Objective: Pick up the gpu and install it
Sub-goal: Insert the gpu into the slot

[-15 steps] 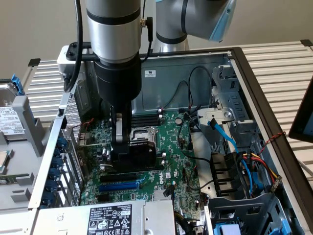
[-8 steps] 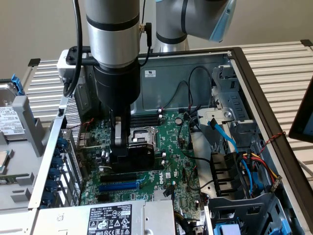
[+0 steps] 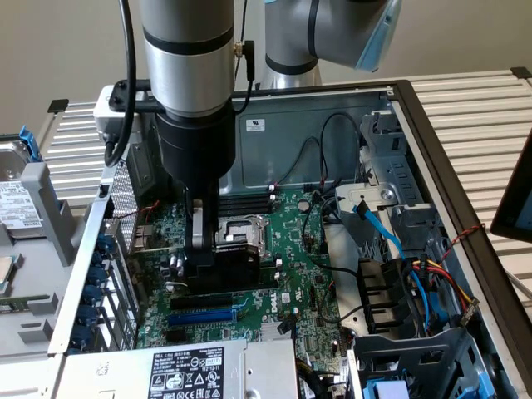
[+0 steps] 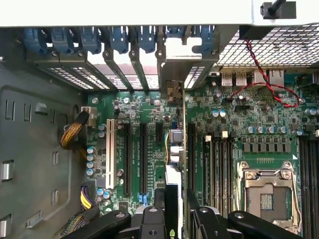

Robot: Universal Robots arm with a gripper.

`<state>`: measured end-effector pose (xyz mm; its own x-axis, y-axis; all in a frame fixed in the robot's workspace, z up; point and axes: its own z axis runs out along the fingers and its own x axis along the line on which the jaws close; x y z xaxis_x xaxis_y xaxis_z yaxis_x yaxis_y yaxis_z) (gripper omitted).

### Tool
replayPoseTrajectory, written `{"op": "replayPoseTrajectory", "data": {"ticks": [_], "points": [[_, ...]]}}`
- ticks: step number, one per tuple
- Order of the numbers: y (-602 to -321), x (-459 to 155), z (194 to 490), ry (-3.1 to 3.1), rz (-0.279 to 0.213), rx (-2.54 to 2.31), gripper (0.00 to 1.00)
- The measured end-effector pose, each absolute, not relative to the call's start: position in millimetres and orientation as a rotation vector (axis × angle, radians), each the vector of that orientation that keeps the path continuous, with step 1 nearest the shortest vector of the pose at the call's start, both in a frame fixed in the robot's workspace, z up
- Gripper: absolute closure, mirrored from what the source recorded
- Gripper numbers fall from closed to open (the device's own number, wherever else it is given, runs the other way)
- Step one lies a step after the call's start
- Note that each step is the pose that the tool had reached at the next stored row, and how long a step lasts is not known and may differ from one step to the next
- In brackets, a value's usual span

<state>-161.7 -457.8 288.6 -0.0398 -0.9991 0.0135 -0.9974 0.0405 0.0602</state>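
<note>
My gripper [image 3: 212,253] reaches straight down into the open computer case and is shut on the gpu [image 3: 229,266], whose black shroud stands low over the green motherboard [image 3: 291,249], beside the CPU socket [image 3: 241,233]. In the wrist view the gpu [image 4: 172,191] is seen edge-on between the two fingers of my gripper [image 4: 177,219]. Its silver end bracket [image 4: 172,64] reaches the row of rear slot openings in the case. The card lines up along a long black expansion slot [image 4: 191,154]. I cannot tell whether its edge is in the slot.
More black slots [image 4: 134,154] and a white one [image 4: 109,149] lie beside the card. Blue bracket clips [image 4: 99,40] line the rear wall. A power supply [image 3: 191,370] sits at the front. Bundled cables [image 3: 399,274] and drive bays crowd the exterior view's right.
</note>
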Motion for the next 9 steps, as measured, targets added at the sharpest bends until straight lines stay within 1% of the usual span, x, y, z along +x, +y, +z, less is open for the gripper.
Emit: {"op": "replayPoseTrajectory", "data": {"ticks": [5,9], "points": [[-457.7,-161.8,285.1,-2.226,-0.075,2.138,0.73],[-457.8,-161.8,284.4,-2.225,-0.079,2.138,0.73]]}}
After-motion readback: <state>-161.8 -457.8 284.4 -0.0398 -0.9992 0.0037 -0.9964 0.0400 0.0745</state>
